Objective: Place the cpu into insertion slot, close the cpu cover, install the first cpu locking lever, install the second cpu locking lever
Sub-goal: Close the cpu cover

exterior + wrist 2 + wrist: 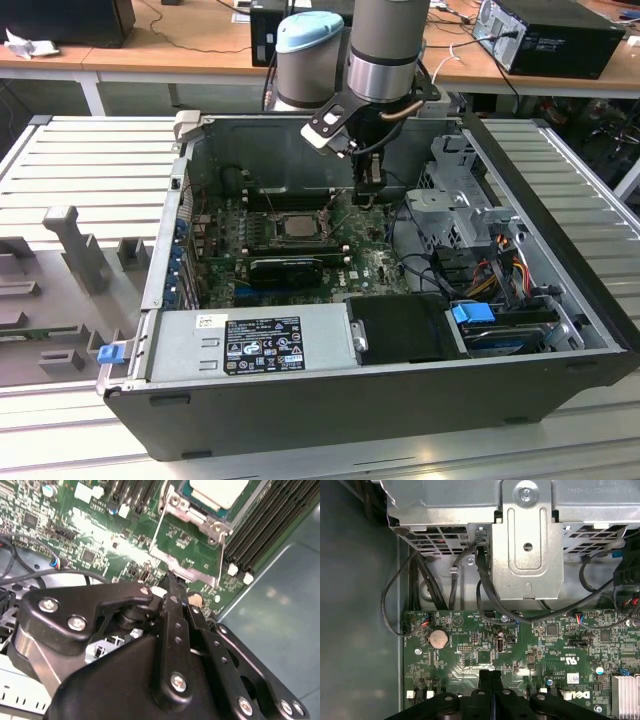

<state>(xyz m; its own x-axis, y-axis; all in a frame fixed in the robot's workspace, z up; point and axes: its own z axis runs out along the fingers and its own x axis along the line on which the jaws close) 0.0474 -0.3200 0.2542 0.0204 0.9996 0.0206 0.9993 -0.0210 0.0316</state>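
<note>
Though empty, pincer near cpu cover

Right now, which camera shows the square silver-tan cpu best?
The second wrist view: the flat square silver-tan cpu sits close, inside its silvery metal cover. The exterior view has the cpu small, mid-board. The first wrist view faces other green circuit board.

One open dark-grey metal computer case holds one green circuit board, one silver-tan square cpu, one long black rectangular card and one grey labelled power-supply box; there are two blue plastic tabs, one round silver coin battery and one black gripper
</note>
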